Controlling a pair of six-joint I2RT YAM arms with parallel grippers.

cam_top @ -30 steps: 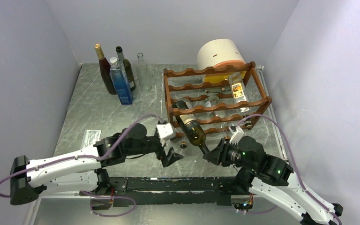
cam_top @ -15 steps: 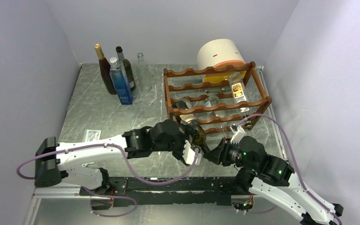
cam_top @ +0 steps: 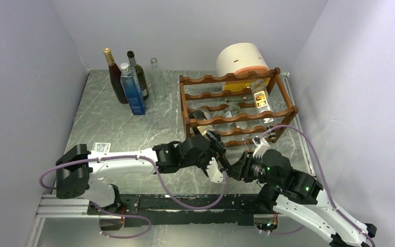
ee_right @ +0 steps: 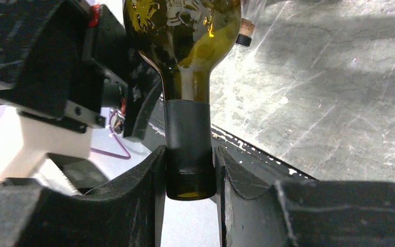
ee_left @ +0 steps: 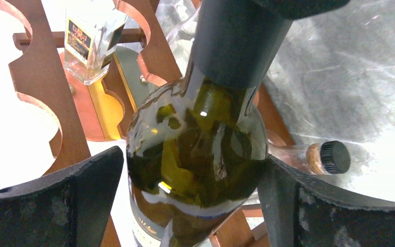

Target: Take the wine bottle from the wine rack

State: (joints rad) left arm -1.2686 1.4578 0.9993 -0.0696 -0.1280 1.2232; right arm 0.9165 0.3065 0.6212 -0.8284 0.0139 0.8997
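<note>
**A:** Top view. Shown low on the rack (cam_top: pixel 226 78), left end: bottle (cam_top: pixel 200 117), neck jutting toward the near edge.

**B:** Pincers?

**A:** Left gripper (cam_top: pixel 215 153) spread wide astride the shoulder. Right gripper (cam_top: pixel 234 167) clamped on the neck.

**B:** Left wrist?

**A:** Dark green glass between open pads (ee_left: pixel 56 206), not yet squeezed. Own label cut off at the frame's bottom, unreadable. Farther back, a clear flask (ee_left: pixel 85 41) with a black-and-gold label, print too small to read.

**B:** Right wrist?

**A:** Neck pinched tight between fingers (ee_right: pixel 123 206).

**B:** Handling?

**A:** Probably heavy, rigid, slick, breakable. Best held at neck and shoulder together, never by the neck alone.
</note>
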